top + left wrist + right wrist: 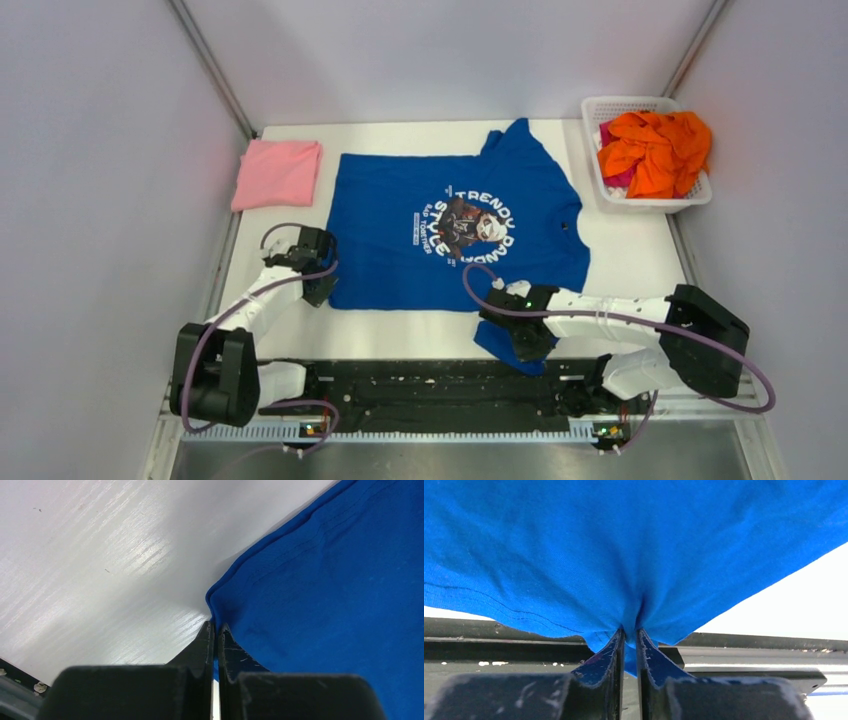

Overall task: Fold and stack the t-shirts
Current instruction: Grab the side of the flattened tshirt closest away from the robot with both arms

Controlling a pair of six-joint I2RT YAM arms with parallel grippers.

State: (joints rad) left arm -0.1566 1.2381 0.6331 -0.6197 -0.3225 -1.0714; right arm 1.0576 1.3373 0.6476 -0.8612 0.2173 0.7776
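A royal blue t-shirt [450,225] with white lettering and a dark chest graphic lies spread flat in the middle of the table. My left gripper [320,290] is shut on its near left hem corner [220,605]. My right gripper [525,340] is shut on its near right sleeve, and the cloth bunches between the fingers [630,630]. A folded pale pink t-shirt [277,172] lies at the far left. Crumpled orange t-shirts [655,148] fill the basket at the far right.
A white plastic lattice basket [592,150] stands at the far right corner. White walls close the left, back and right. A black rail [440,385] runs along the near table edge between the arm bases.
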